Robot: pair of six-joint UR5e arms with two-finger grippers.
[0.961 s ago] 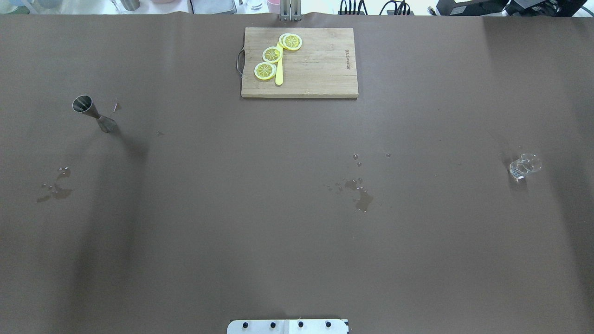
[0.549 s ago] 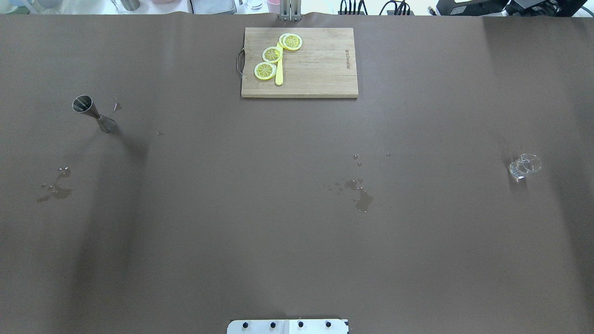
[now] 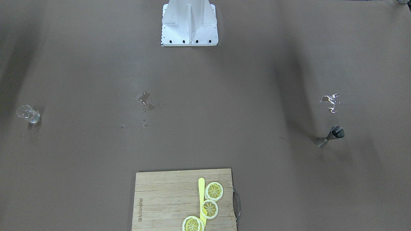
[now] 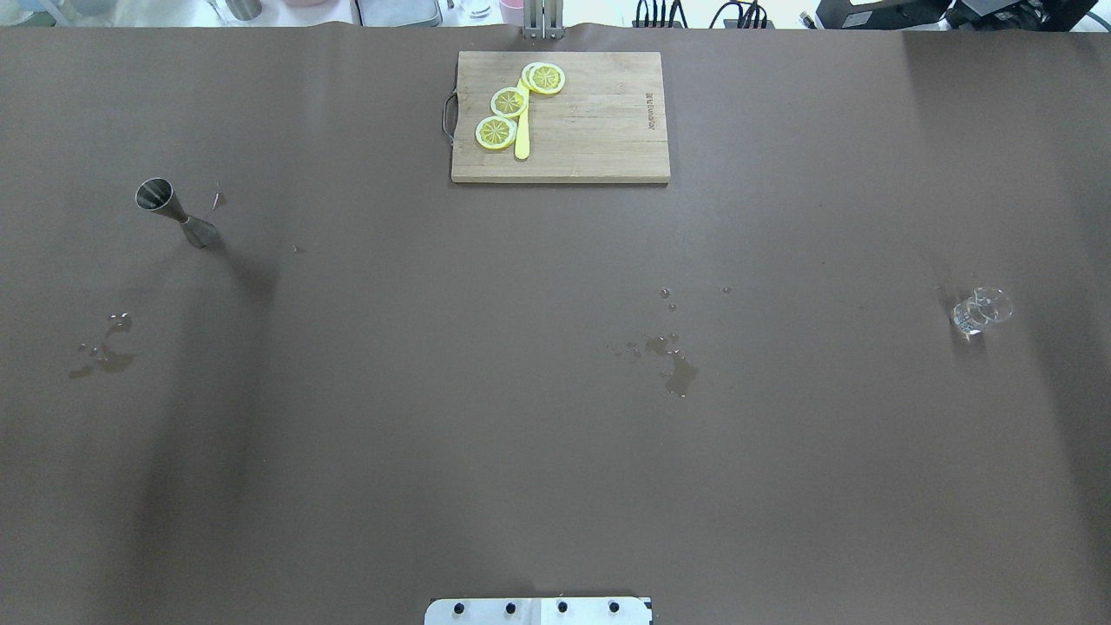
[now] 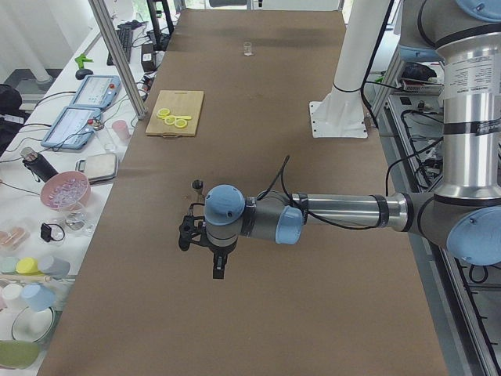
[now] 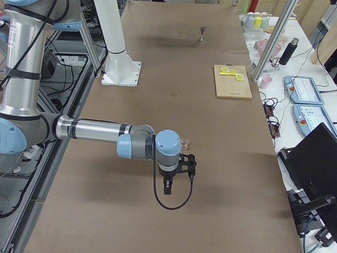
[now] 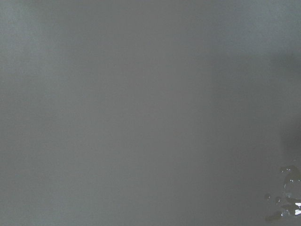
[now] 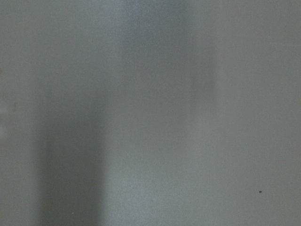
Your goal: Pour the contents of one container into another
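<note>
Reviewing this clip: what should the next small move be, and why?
Probably: bring the left gripper toward the jigger and lower it around the narrow waist. Jigger and glass stand upright, untouched, at opposite ends of the table; the gripper hangs above the table near the jigger, so a grasp must precede any pour.

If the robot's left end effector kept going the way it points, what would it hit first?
Likely the bare brown table: the left end effector points straight down, and its wrist camera shows only table cover, with small water drops at one corner.
</note>
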